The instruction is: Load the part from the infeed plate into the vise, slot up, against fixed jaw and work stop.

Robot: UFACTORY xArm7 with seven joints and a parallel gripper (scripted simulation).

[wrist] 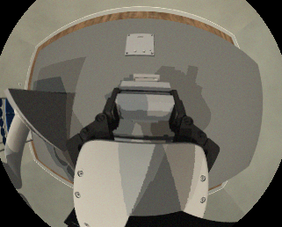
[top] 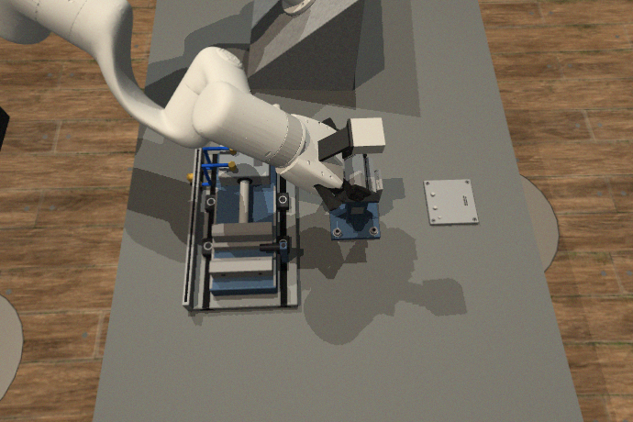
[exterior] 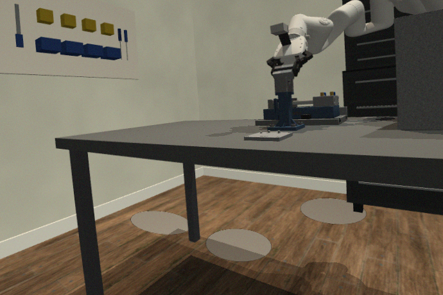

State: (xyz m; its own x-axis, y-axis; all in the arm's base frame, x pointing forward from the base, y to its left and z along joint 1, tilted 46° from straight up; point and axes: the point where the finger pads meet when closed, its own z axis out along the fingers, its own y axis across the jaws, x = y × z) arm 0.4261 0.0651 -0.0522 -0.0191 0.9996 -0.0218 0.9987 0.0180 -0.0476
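Observation:
My gripper is shut on the part, a grey block. It holds the part right at the top of the blue V-block. In the side view the gripper grips the part from above, and the part's underside meets the V-block post. I cannot tell whether the part rests in the V. In the wrist view the part sits between the two dark fingers. The infeed plate is bare, to the right of the V-block. The vise stands open to the left, with its fixed jaw and work stop.
The air cylinder's rod and blue hoses are at the far end of the vise, under my forearm. A large grey box stands at the back of the table. A dark drawer cabinet stands behind it.

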